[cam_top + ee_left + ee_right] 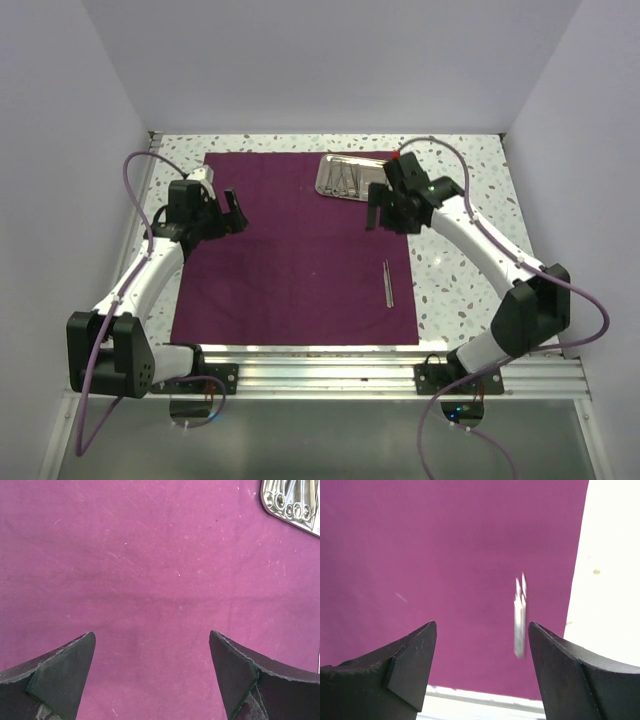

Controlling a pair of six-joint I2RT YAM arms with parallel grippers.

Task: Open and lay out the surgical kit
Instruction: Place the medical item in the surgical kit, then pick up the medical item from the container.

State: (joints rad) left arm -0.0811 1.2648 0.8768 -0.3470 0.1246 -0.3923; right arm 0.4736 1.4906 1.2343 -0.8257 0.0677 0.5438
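Note:
The dark purple cloth wrap point(300, 240) lies spread flat on the table. The shiny steel tray point(347, 175) sits at its far right corner with ring-handled instruments inside; its corner shows in the left wrist view point(292, 505). Slim silver tweezers point(387, 282) lie on the cloth near its right edge, and show blurred in the right wrist view point(520, 617). My left gripper point(236, 210) is open and empty over the cloth's left part. My right gripper point(385, 210) is open and empty, just in front of the tray.
The speckled white tabletop point(470, 250) shows right of the cloth. White walls enclose the left, far and right sides. An aluminium rail point(330, 365) runs along the near edge by the arm bases.

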